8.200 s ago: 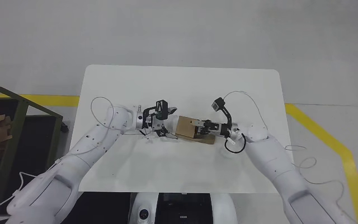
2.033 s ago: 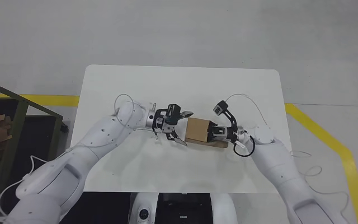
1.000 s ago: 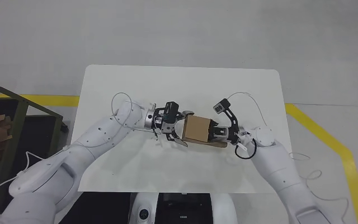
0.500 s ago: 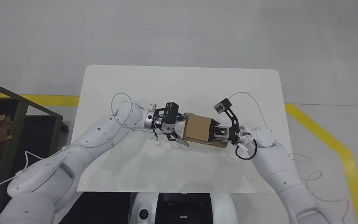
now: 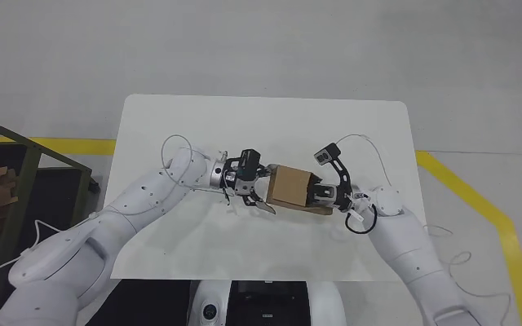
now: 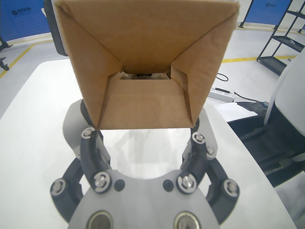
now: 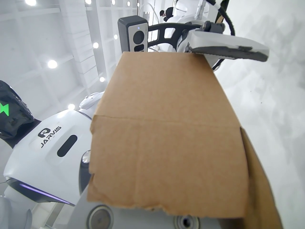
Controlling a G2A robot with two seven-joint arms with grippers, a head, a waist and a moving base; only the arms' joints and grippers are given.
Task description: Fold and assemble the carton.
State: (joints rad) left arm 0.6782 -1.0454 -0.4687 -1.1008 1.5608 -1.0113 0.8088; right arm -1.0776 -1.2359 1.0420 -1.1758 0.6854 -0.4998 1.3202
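Cardboard carton (image 5: 289, 187) hangs above the desk (image 5: 163, 130), long axis running arm to arm. Its folded end faces the left end effector (image 5: 266, 189), spread wide and straddling that end. At the opposite end sits the right end effector (image 5: 316, 195); its grip I cannot tell.

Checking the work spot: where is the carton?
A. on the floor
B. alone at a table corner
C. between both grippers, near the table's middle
C: the carton is near the middle of the table, left gripper at one end, right gripper at the other.
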